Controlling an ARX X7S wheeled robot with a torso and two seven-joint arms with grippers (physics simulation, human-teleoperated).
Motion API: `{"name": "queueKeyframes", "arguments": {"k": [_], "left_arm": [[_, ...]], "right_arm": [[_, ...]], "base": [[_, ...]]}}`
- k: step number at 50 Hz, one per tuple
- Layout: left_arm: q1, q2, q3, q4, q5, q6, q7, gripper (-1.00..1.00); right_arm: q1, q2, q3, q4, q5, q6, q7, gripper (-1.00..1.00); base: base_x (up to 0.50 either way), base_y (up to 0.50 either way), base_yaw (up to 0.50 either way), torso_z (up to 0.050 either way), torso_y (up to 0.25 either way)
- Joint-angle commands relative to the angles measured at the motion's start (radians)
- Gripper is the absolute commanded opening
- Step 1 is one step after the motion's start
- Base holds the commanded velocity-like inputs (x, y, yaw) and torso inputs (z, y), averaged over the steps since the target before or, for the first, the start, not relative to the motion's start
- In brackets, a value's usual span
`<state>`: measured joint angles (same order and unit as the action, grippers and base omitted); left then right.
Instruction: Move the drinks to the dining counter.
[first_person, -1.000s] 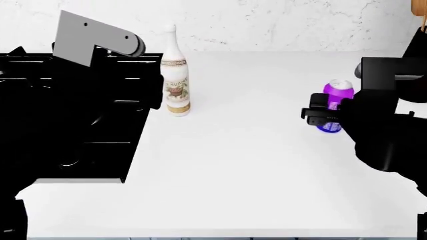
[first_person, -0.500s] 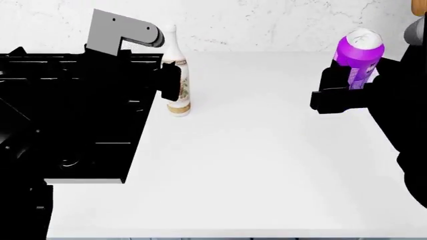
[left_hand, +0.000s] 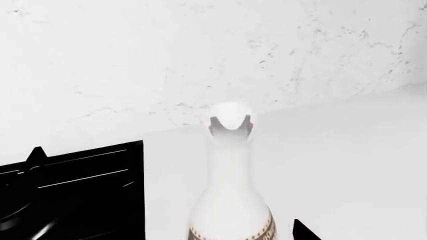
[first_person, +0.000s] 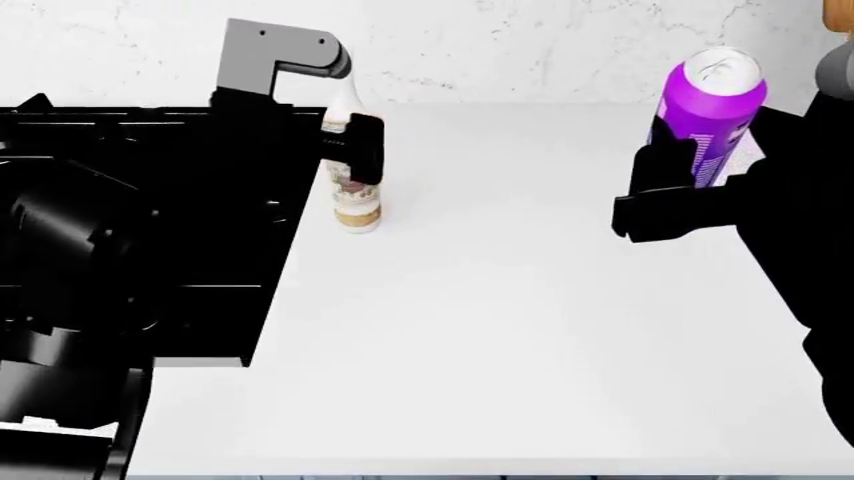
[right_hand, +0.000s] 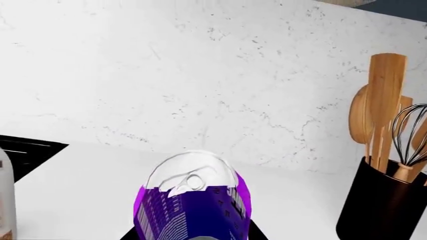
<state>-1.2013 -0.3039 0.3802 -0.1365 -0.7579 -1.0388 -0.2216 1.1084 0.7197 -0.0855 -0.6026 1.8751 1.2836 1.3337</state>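
Note:
The white slim-necked bottle (first_person: 355, 211) stands upright on the white worktop (first_person: 507, 320) beside the black hob. My left gripper (first_person: 355, 150) is at its upper body, jaws either side. In the left wrist view the bottle (left_hand: 230, 200) fills the middle, and one black fingertip (left_hand: 303, 233) shows a small gap beside it, so the gripper is open. My right gripper (first_person: 687, 175) is shut on the purple can (first_person: 714, 95) and holds it upright above the worktop at the right. The right wrist view shows the can (right_hand: 193, 205) between the jaws. The dining counter is out of view.
A black gas hob (first_person: 160, 250) covers the worktop's left part, close to the bottle; it also shows in the left wrist view (left_hand: 73, 190). A black holder (right_hand: 380, 205) with wooden spoons and a whisk stands at the back right. A white marble wall (first_person: 534, 45) runs behind.
My right gripper has lifted the purple can well up off the worktop. My left gripper has moved right and come around the bottle, which has not moved.

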Motion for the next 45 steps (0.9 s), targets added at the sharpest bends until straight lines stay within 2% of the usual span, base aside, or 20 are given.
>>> {"name": "queueKeyframes", "arguments": {"k": [1,19,33,37,38,43,45], "left_arm": [[-0.025,0.026,0.022,-0.057,0.017,0.032,0.021,1.0],[-0.059,0.052,0.063,-0.17,0.057,0.092,0.065,1.0],[-0.168,0.135,0.135,-0.549,0.159,0.289,0.214,1.0],[-0.165,0.142,0.158,-0.566,0.167,0.308,0.251,1.0],[-0.16,0.14,0.172,-0.56,0.179,0.315,0.252,-1.0],[-0.135,0.122,0.157,-0.531,0.165,0.311,0.239,-1.0],[-0.11,0.098,0.141,-0.455,0.145,0.285,0.215,-1.0]], "right_arm": [[0.005,0.006,-0.003,-0.01,0.0,-0.002,-0.003,-1.0],[-0.005,0.015,-0.011,-0.015,-0.014,-0.015,-0.02,-1.0],[-0.013,0.03,-0.022,-0.011,-0.015,-0.025,-0.02,-1.0],[-0.018,0.03,-0.023,-0.007,-0.028,-0.025,-0.03,-1.0],[-0.018,0.029,-0.024,-0.006,-0.029,-0.025,-0.031,-1.0],[-0.032,0.032,-0.022,-0.013,-0.037,-0.03,-0.036,-1.0],[-0.029,0.038,-0.025,-0.017,-0.021,-0.036,-0.024,-1.0]], "base": [[0.0,0.0,0.0,0.0,0.0],[0.0,0.0,0.0,0.0,0.001],[0.0,0.0,0.0,0.0,0.0],[0.0,0.0,0.0,0.0,0.0],[0.0,0.0,0.0,0.0,0.0],[0.0,0.0,0.0,0.0,0.0],[0.0,0.0,0.0,0.0,0.0]]}}
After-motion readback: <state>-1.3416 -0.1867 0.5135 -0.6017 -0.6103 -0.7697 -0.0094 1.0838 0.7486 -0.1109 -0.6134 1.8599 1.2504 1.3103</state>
